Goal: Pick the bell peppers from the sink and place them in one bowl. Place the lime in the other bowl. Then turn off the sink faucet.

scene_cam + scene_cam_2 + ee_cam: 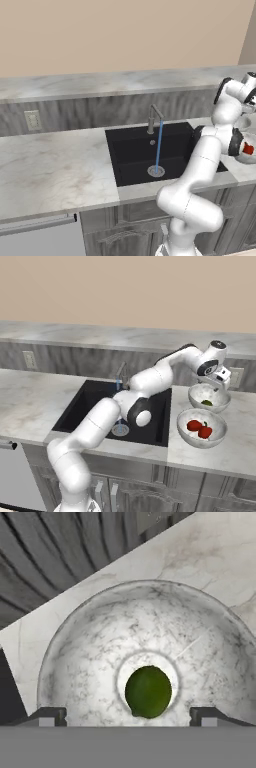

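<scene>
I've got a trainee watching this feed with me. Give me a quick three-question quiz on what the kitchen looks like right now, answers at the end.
1. True or false: the lime lies in the bottom of the far bowl, free of the hand.
2. How many bell peppers are in the near bowl?
3. Which step is left? A) move the peppers B) move the lime C) shut off the sink faucet

Key: 1 true, the fingertips stand wide on either side of it. 2 two. 3 C, a blue stream runs into the sink.
</scene>
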